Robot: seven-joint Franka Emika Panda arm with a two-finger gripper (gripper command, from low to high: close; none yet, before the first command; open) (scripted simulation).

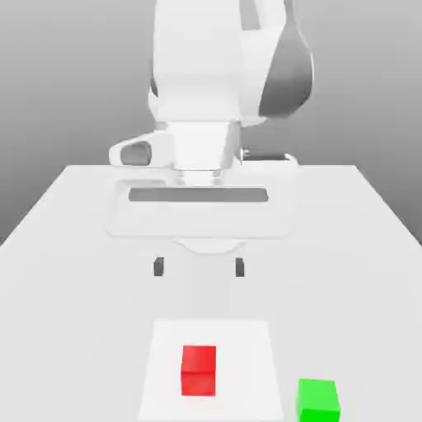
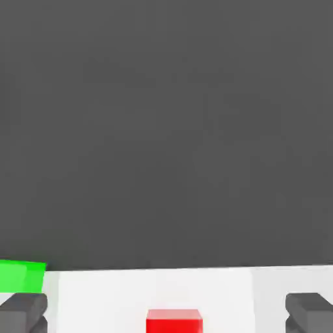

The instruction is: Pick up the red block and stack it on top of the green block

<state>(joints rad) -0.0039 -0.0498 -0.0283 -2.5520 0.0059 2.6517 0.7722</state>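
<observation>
Because nothing is grasped, the dark-tipped two-finger gripper (image 1: 199,267) hangs spread above the pale table (image 1: 74,247), probably ready to straddle the small bright-red cube (image 1: 199,371) on the white square; the bright-green cube (image 1: 318,401) sits apart, leaving likely finger room.

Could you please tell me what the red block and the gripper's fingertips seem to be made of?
The red block looks like smooth painted wood or plastic with a matte finish: its color is even, without grain or a bright highlight, so I can't say which. The fingertips look like dull black rubber or plastic, judging by their dark, unshiny faces.
</observation>
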